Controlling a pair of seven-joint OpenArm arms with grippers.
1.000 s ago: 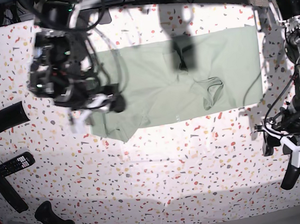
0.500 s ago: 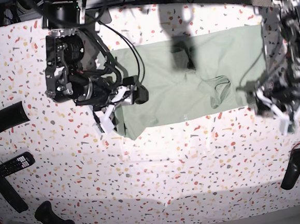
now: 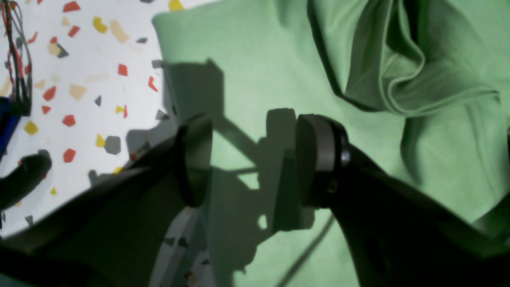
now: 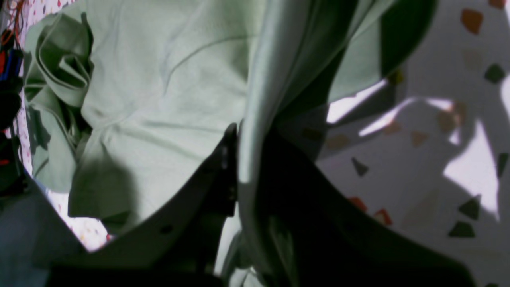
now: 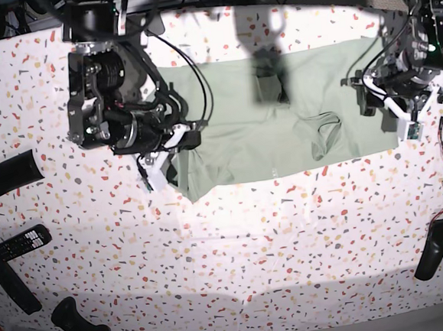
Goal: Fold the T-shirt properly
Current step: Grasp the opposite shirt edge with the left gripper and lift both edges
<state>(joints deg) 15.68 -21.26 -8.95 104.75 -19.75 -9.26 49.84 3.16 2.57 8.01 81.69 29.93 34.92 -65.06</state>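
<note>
The T-shirt [image 5: 279,122] lies spread out on the speckled table [image 5: 236,249], near the far side. It is pale green and soft, with a bunched-up fold [image 3: 402,59] near the collar.

The right gripper [image 4: 239,155] is at the shirt's edge on the left of the base view. Its jaws are pinched tight on a strip of the cloth, and the cloth is pulled up into a ridge there.

The left gripper [image 3: 255,159] is over the other end of the shirt, by its edge. Its jaws stand partly open and hold nothing. The green cloth shows between its two fingers [image 3: 318,159].

A remote [image 5: 20,243] lies on the table, well apart from the shirt.
</note>
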